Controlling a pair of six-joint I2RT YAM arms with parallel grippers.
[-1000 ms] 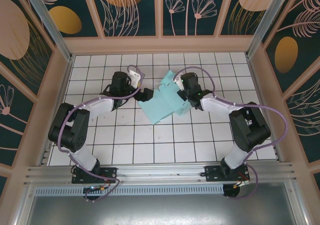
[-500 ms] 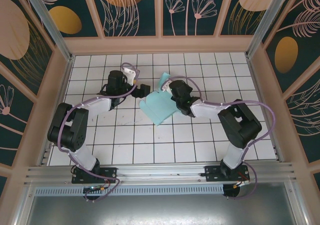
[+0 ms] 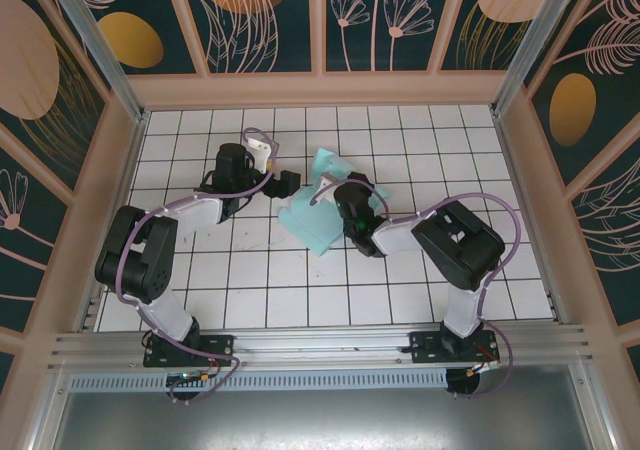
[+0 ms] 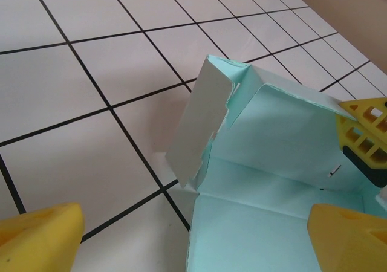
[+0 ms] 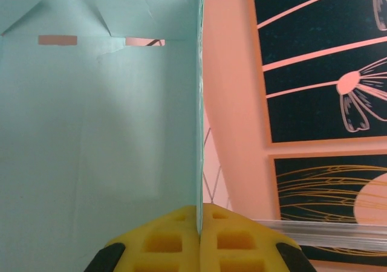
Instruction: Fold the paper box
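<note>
Top external view: a white tiled tabletop [image 3: 250, 290] with black grid lines is forming the floor of a booth. Peach-framed walls [image 3: 265, 20] of dark teal panels, painted with orange ovals and pale plant outlines, are closing it in on three sides. A grey metal rail [image 3: 320, 342] is running along the near edge. The pale turquoise thin-card paper box [image 3: 312, 218] is sitting partly opened around the middle of the tabletop, a little toward the far edge, with one flap standing up at its far end. The left gripper [image 3: 289, 182] is hovering just beside its left side, jaws spread wide and holding nothing. The right gripper [image 3: 338, 192] is reaching in from the right.

Left wrist view: two yellow fingertips [image 4: 36, 239] are sitting far apart in the bottom corners, with bare tile and the box's open inside between them. A white-backed flap is tilting up at the box's corner.

Right wrist view: the yellow fingers [image 5: 175, 242] are pinching together on the thin upright edge of a box panel, with the peach and teal wall showing beyond.
</note>
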